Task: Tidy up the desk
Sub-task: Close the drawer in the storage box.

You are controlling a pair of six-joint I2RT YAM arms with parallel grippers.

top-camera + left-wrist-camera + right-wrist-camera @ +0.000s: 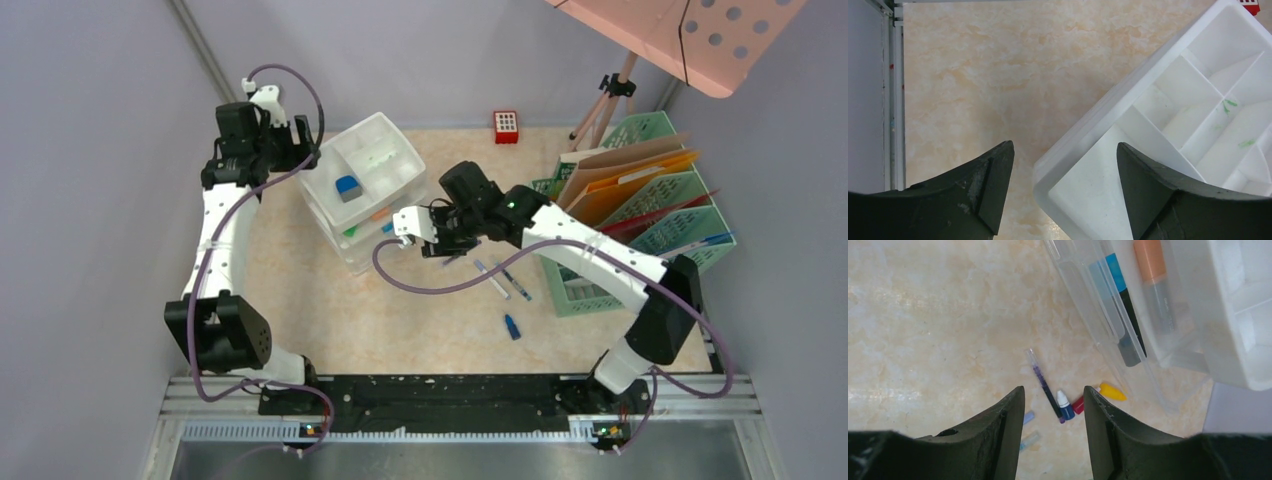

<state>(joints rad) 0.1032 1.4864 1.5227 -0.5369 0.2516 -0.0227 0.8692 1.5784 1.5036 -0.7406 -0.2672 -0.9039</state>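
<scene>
Hovering over the desk (420, 335), near its centre, right tool (1054, 391) released above purple pen (1043, 384) by drawer unit (1128, 84); left tool (1065, 146) released too. We should drop straight, pinch mid-barrel, miss the blue bottle (1065, 409).

Setting: robot lab cell dressed as an office desk.
Evidence: beige marbled tabletop (300, 300) walled by grey panels (90, 150); left arm (225, 235) and right arm (590, 250) bolted at a black rail (440, 390); tripod (603, 108) in the corner; green mesh file rack (690, 228) holding folders (625, 190); white drawer unit (365, 185); loose pens (492, 280).
</scene>
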